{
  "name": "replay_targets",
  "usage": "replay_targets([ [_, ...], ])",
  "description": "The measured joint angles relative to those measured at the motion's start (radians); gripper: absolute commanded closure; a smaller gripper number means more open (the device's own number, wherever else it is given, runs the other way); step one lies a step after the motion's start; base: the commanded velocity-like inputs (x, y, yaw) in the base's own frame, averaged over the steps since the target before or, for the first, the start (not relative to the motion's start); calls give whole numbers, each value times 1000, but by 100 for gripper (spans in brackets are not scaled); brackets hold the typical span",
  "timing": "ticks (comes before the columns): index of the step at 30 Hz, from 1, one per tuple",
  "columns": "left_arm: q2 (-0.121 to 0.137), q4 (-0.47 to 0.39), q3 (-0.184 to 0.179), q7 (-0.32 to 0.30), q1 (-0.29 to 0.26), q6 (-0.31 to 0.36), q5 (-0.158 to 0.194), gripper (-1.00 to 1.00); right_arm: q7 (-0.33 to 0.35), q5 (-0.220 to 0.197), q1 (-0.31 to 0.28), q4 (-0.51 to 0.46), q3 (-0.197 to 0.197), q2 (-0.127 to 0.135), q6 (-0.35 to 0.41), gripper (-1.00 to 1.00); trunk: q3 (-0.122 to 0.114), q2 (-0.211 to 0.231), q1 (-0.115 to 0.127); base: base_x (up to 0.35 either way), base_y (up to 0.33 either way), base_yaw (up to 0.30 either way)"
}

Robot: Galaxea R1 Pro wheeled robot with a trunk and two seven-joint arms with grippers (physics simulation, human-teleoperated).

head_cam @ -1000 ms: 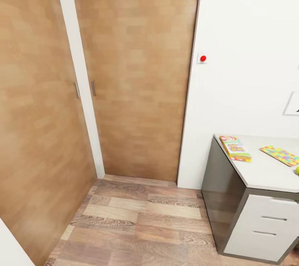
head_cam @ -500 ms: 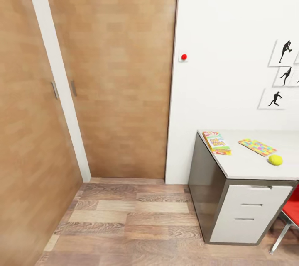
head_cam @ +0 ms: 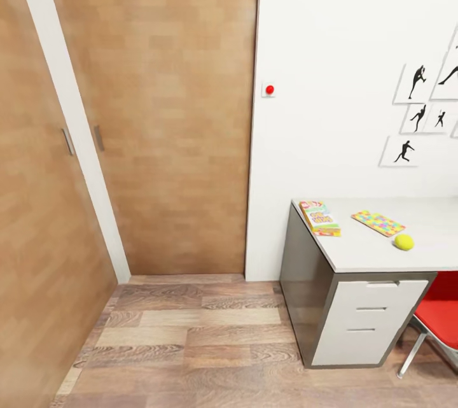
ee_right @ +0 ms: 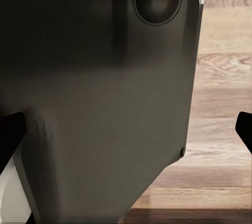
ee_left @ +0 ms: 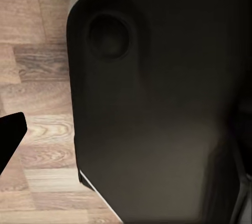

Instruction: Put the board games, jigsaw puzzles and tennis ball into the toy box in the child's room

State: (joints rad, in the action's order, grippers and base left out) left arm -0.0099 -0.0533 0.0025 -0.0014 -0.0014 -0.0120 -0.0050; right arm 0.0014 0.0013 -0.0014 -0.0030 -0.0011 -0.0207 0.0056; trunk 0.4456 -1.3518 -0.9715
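Note:
In the head view the table [head_cam: 372,258] stands at the right against the white wall. On its near end lies a yellow-green board game [head_cam: 320,218]. Beside it a multicoloured jigsaw puzzle [head_cam: 378,223] lies flat, and the tennis ball [head_cam: 403,242] rests just in front of the puzzle. The toy box and the bed are out of view. My left gripper [ee_left: 126,135] and right gripper [ee_right: 126,129] hang over my dark base and the plank floor. Their dark fingertips [ee_right: 10,135] sit far apart at the picture edges with nothing between them.
Wooden wardrobe doors [head_cam: 172,109] fill the left and middle. A red button [head_cam: 270,90] and small framed silhouettes [head_cam: 413,109] hang on the wall. White drawers [head_cam: 366,319] sit under the table, with a red chair [head_cam: 442,319] beside them. Plank floor [head_cam: 203,338] lies ahead.
The head camera has swung right, so the doors and table slid left in the picture. The ball, the wall pictures and the red chair have come further into view.

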Motion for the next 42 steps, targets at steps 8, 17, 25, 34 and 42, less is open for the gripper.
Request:
replay_targets([
  [8,1,-13,-2,1,0,-1,-2,-100,0,-2,0,-1,-2,1,0,-100,-25,56,31,0,0,-2],
  [17,3,-16,-4,0,0,-80,-2,-100,0,-4,0,0,-4,-1,0,-100,-53,119,65,0,0,0],
  [25,4,-17,-6,0,0,-121,-2,-100,0,-9,0,0,-6,-3,-7,-100,-78,175,96,0,0,0],
  [34,4,-17,-9,0,0,-149,-2,-100,0,-11,0,0,-5,-2,-53,-100,-106,238,130,0,0,-114],
  [42,4,-17,-10,0,0,-149,-2,-100,0,-11,0,0,-4,2,-55,-100,-132,294,161,0,0,-264],
])
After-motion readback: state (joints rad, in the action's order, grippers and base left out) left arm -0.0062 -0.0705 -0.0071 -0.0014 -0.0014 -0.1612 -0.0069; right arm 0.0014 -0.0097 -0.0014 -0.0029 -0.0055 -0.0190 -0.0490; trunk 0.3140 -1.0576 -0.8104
